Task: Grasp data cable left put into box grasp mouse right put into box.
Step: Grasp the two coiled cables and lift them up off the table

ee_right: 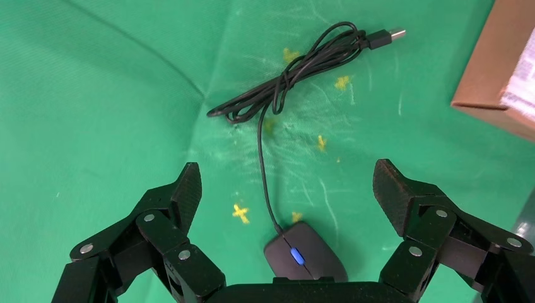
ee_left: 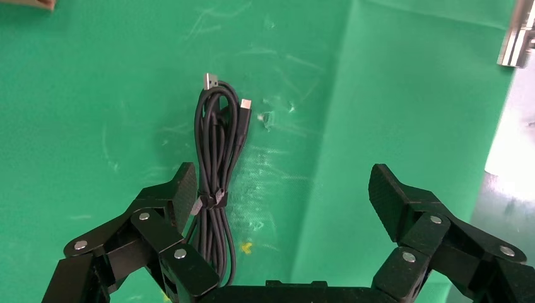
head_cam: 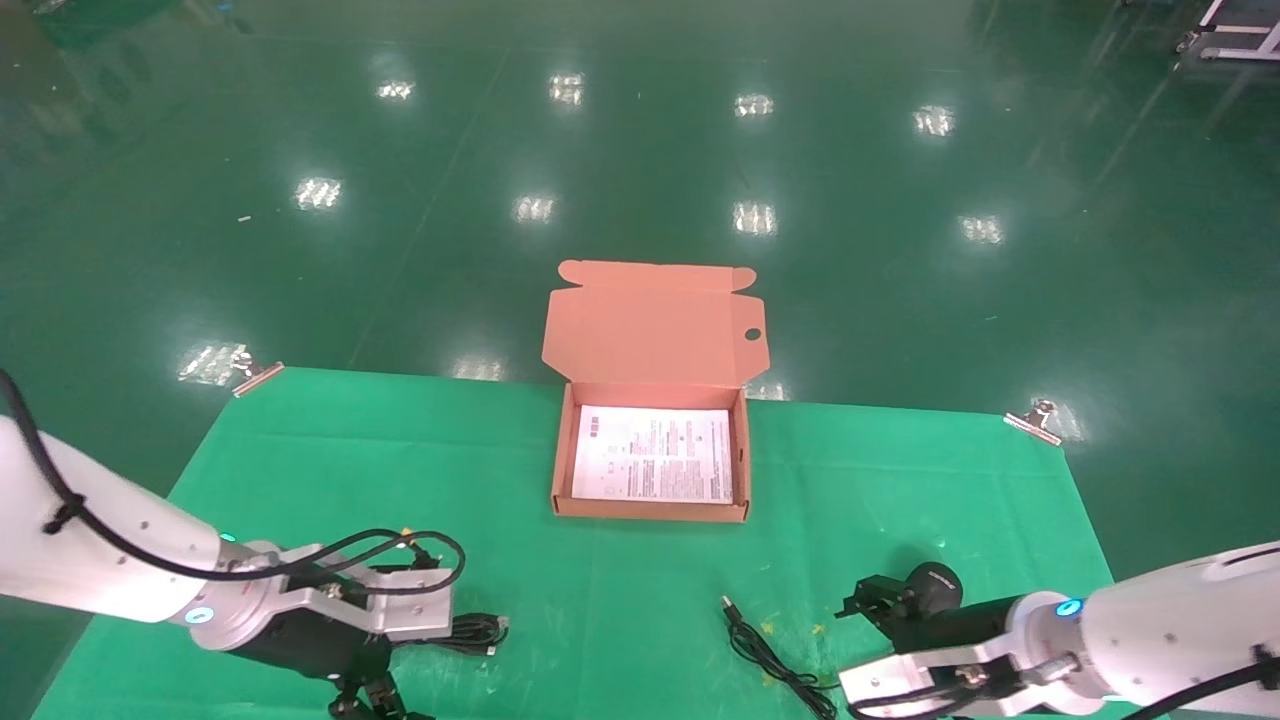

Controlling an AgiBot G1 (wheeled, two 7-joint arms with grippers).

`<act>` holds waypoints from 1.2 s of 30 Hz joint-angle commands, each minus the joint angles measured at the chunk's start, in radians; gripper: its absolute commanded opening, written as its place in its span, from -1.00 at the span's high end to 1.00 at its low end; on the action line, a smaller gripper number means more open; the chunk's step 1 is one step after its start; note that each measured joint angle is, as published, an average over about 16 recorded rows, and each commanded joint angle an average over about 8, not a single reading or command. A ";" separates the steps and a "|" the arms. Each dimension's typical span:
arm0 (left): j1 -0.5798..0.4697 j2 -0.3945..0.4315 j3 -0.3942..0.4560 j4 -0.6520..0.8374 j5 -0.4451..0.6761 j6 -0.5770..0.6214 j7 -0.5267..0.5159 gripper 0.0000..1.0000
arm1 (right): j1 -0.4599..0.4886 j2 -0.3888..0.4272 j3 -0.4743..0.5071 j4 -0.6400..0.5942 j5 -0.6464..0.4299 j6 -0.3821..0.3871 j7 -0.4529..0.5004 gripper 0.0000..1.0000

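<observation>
The data cable (ee_left: 217,151), a black looped bundle with a tie, lies on the green cloth; in the head view it (head_cam: 480,632) is at the front left. My left gripper (ee_left: 282,183) is open above it, with one finger (ee_left: 180,196) right beside the bundle; it also shows in the head view (head_cam: 368,700). The black mouse (ee_right: 309,255) with a blue wheel mark lies under my open right gripper (ee_right: 285,180), near the palm. Its cord (ee_right: 296,69) trails away (head_cam: 770,655). The open box (head_cam: 650,505) stands mid-table, with only a white sheet inside.
The green cloth covers the table (head_cam: 300,470). Metal clips (head_cam: 258,378) (head_cam: 1035,420) hold its back corners. The box's lid (head_cam: 650,330) stands up behind it. A box corner (ee_right: 492,69) shows in the right wrist view. Green floor lies beyond.
</observation>
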 commanded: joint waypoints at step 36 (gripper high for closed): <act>-0.044 0.143 -0.036 0.551 -0.007 -0.196 0.151 -1.00 | 0.046 -0.282 0.001 -0.451 -0.063 0.090 0.179 -1.00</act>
